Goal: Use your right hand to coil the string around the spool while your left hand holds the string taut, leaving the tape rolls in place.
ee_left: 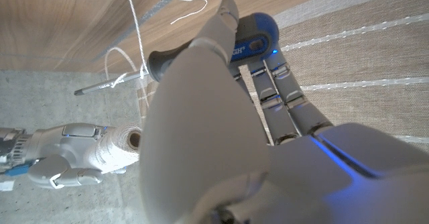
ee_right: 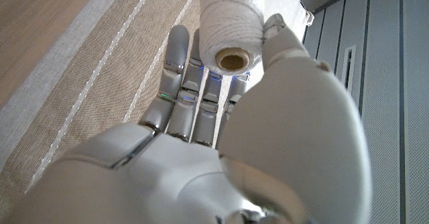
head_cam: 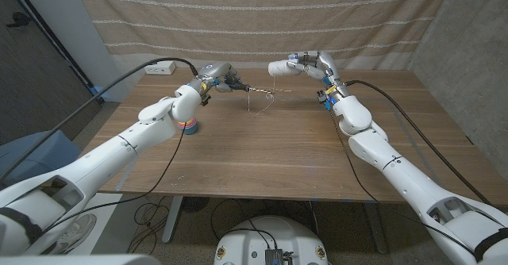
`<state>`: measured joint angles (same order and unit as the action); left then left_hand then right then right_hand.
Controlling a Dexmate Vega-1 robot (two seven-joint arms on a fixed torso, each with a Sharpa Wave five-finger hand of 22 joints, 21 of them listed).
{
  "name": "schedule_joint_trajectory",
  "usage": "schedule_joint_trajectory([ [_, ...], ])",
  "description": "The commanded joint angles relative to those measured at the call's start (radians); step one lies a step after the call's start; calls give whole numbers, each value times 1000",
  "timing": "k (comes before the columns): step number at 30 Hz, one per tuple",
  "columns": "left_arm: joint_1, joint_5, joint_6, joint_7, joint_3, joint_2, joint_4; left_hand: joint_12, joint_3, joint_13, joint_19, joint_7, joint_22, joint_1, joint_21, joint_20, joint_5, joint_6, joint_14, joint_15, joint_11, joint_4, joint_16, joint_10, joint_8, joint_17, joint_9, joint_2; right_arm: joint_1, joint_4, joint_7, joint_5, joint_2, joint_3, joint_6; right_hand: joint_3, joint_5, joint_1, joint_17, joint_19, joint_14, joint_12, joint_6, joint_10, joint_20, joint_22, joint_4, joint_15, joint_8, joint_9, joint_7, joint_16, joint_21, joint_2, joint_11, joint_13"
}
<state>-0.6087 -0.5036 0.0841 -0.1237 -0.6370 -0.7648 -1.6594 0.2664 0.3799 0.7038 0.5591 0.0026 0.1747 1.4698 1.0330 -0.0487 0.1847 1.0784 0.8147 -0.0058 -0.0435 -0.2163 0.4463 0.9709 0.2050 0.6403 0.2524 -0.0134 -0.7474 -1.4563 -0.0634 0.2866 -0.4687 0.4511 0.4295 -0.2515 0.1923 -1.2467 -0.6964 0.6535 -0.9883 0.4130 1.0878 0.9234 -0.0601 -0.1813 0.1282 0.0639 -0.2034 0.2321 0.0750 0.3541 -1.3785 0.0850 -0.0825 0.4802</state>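
My right hand [head_cam: 311, 63] holds the white spool [head_cam: 281, 67] of string in the air over the table's far side, its axis lying sideways. In the right wrist view the spool [ee_right: 231, 19] sits between the thumb and fingers of that hand [ee_right: 268, 137]. My left hand [head_cam: 217, 74] grips a black-handled tool [ee_left: 166, 58] whose thin metal shaft [head_cam: 248, 88] points at the spool. The white string [head_cam: 252, 102] is knotted on the shaft and hangs in slack loops down to the table. The left wrist view shows the string [ee_left: 134, 23], the spool [ee_left: 117, 147] and my right hand [ee_left: 64, 153].
A small stack of coloured tape rolls [head_cam: 189, 124] stands on the wooden table [head_cam: 262, 162] under my left forearm. A white power strip [head_cam: 159, 68] lies at the far left corner. A beige curtain hangs behind the table.
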Motion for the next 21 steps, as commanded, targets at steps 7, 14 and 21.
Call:
schedule_joint_trajectory([
  [7, 18, -16, 114, 120, -42, -11, -22, 0, 45, 11, 10, 69, 4, 83, 172, -141, 9, 62, 150, -149, -1, 47, 3, 7, 3, 21, 0, 97, -8, -184, -65, -215, -143, 56, -238, -10, 2, -233, -219, -9, -223, -1, 0, 7, -142, -1, 1, -279, 1, 3, 0, 1, -7, -224, 1, 5],
  [14, 34, -23, 151, 177, -62, -15, -25, -3, 44, 9, 10, 66, 4, 81, 172, -142, 10, 62, 151, -151, 1, 48, 2, 8, 4, 19, -1, 97, -8, -251, -88, -321, -187, 85, -362, -11, 2, -232, -220, -11, -224, -2, 0, 6, -142, 0, 1, -278, 1, 2, 0, 0, -8, -224, 1, 5],
  [21, 59, -36, 173, 234, -88, -18, -21, -9, 43, 6, 12, 61, 4, 77, 173, -142, 11, 55, 152, -156, -6, 49, -3, 4, 2, 12, -1, 95, -4, -289, -80, -380, -213, 112, -455, -13, 2, -232, -222, -13, -221, -3, -1, 6, -141, 0, 1, -278, 2, 2, 1, -2, -9, -224, 5, 7],
])
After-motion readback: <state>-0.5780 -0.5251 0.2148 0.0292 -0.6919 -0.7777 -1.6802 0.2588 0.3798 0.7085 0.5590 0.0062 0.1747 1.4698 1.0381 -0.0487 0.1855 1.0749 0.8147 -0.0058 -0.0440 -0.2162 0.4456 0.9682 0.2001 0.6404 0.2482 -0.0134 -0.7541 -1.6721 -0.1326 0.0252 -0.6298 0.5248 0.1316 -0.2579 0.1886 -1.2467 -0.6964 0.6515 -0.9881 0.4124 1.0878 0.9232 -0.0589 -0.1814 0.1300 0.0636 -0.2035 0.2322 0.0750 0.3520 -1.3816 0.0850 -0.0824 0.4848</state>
